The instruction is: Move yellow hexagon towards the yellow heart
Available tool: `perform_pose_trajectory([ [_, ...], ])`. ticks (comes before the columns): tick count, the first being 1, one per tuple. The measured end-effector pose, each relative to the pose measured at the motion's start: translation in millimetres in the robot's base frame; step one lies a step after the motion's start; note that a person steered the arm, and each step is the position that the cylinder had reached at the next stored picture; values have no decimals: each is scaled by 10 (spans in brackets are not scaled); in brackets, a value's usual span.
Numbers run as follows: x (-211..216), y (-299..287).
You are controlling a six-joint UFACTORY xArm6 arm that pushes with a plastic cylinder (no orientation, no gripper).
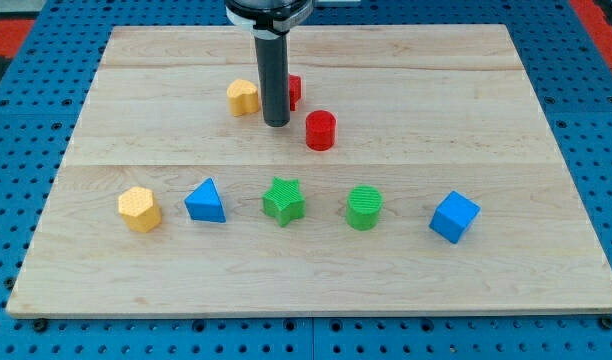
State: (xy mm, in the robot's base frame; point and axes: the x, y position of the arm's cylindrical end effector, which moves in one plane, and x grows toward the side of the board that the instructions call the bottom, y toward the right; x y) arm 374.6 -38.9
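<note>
1. On the worktop [546,120], a row runs near the view's bottom, from left to right: yellow hexagon [139,209], blue triangle [205,201], green star [284,200], green cylinder [364,207], blue cube [454,216].
2. Nearer the view's top lies the yellow heart [243,97], well apart from the hexagon.
3. My tip [276,123] stands just right of the heart.
4. A red block [295,90] sits partly behind the rod.
5. The red cylinder [320,130] lies right of the tip.

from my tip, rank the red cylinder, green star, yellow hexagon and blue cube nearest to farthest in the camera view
Measured from my tip:
1. red cylinder, just to the view's right of the tip.
2. green star, almost straight below, in the lower row.
3. yellow hexagon, at the row's left end.
4. blue cube, at the row's right end.
</note>
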Motion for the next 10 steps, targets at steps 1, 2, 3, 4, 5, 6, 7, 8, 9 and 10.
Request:
perform_pose_trajectory([
  [1, -2, 0],
  [2, -3, 41],
  [3, -18, 42],
  [4, -18, 34],
  [5, -18, 26],
  [6, -18, 136],
  [7, -91, 53],
  [8, -102, -279],
  [9, -96, -506],
  [10, -70, -506],
])
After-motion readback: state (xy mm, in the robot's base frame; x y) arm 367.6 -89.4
